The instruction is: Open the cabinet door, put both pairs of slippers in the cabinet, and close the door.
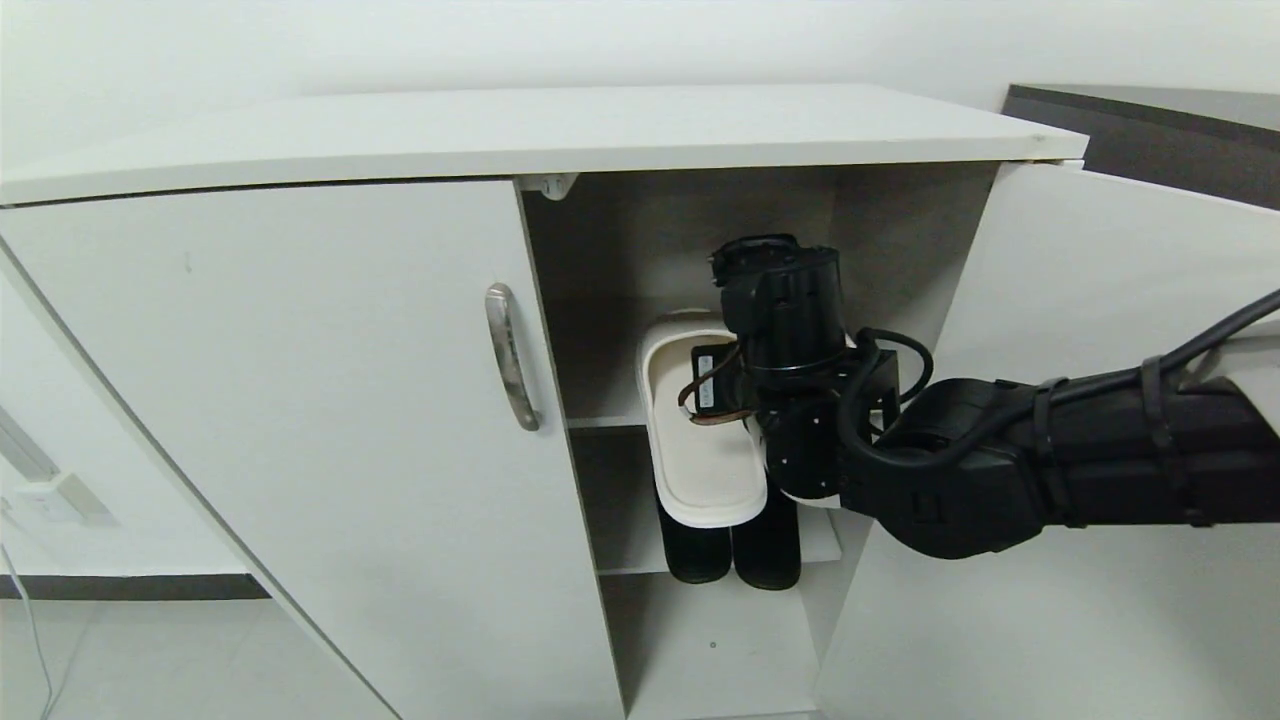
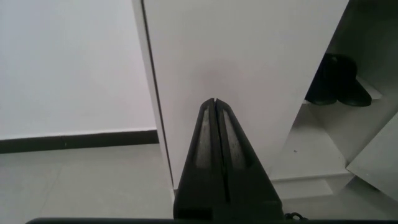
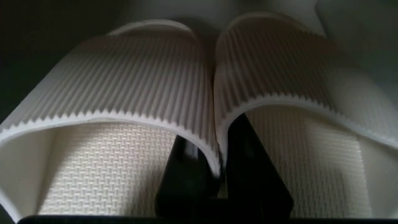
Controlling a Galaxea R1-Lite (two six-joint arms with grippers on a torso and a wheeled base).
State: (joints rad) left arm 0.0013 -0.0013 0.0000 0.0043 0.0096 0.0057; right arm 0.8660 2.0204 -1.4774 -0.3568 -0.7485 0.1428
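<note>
White wall and pale floor are framing a white cabinet (image 1: 500, 130) whose right door (image 1: 1080, 300) is standing open. Judged stage: past midway. The white slippers (image 1: 700, 440) are hanging at the cabinet mouth, in front of the upper shelf (image 1: 600, 420) edge, not yet set down. The pair is lying side by side, ribbed straps and textured insoles showing, inner edges touching. The right claw (image 3: 214, 168) is gripping those adjoining edges, one finger inside each slipper. Below, the black slippers (image 1: 735, 550) are already resting on the lower shelf (image 1: 625, 545), their ends at its front edge. Releasing the white pair and closing the door appear outstanding. The left claw (image 2: 214, 124) is hovering closed and empty before the shut left door (image 1: 300, 420) with its metal handle (image 1: 512, 357).
</note>
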